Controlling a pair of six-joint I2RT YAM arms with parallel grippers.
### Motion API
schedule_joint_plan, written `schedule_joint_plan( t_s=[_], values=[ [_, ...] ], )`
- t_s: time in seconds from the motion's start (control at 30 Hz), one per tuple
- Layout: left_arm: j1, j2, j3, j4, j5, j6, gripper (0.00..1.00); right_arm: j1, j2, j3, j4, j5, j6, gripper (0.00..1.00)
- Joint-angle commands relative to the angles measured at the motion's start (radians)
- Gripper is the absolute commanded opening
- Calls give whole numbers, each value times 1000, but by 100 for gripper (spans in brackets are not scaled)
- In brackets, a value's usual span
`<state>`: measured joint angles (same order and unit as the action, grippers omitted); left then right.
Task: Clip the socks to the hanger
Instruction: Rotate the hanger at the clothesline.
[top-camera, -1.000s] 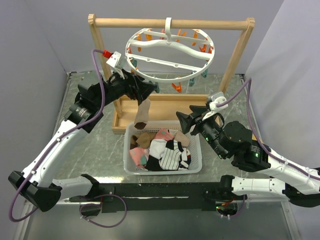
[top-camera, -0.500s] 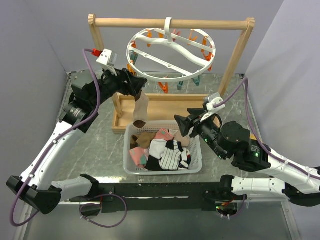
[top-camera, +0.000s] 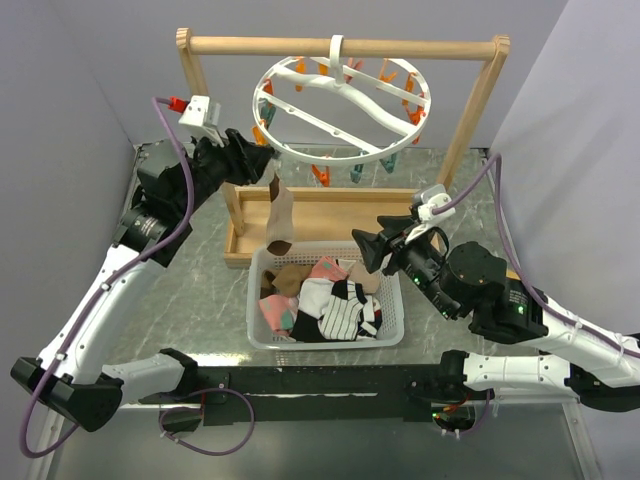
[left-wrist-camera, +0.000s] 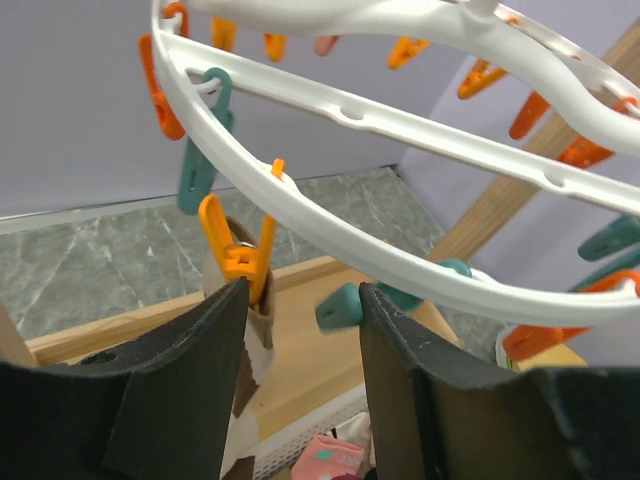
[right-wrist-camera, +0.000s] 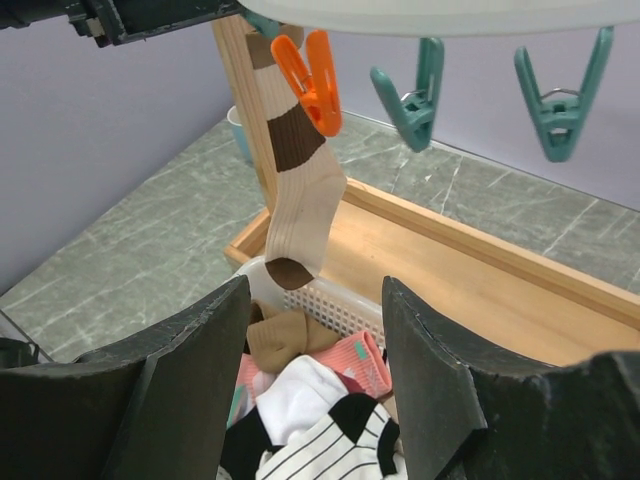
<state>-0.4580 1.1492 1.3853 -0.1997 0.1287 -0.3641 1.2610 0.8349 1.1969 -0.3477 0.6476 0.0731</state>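
Hanger (left-wrist-camera: 400, 125): hangs tilted over the far edge.
Socks (top-camera: 335, 305): piled in a basket (top-camera: 325, 341), toward the near edge.
Left gripper (left-wrist-camera: 302, 292): jaws wide apart by the orange peg (left-wrist-camera: 235, 252).
Right gripper (right-wrist-camera: 315, 285): jaws wide apart, over the basket.
Brown sock (right-wrist-camera: 300, 190): hangs from that peg.

no readable text, labels, or numbers

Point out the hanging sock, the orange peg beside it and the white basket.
Hanging sock (right-wrist-camera: 305, 195), right wrist view, on its cream ribbed middle.
Orange peg (right-wrist-camera: 320, 95), right wrist view, on its lower end.
White basket (top-camera: 325, 341), top external view, on its near rim.
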Motion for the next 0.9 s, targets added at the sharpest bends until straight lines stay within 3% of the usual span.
schedule_joint_plan(
  t_s=[0.0,0.33,0.5,0.57,0.63,0.73,0.77,0.87],
  values=[
    [5,-6,47,3,-118,-13,52,12,-11,56,-11,24,-2,63],
    [24,-34,49,-7,-124,-27,54,25,-11,133,-31,46,-61,62],
    [38,-63,38,-14,-66,-9,63,23,6,187,-7,105,-162,63],
    [38,-103,18,-3,30,-1,72,25,12,199,15,130,-226,63],
    [39,-127,5,-1,125,27,74,25,15,199,84,161,-304,63],
    [39,-166,-9,3,342,31,83,25,12,196,192,184,-412,64],
    [39,-175,-14,9,474,28,86,25,12,191,229,190,-441,65],
    [38,-171,-41,68,619,-44,81,21,15,179,345,210,-558,66]
  ],
)
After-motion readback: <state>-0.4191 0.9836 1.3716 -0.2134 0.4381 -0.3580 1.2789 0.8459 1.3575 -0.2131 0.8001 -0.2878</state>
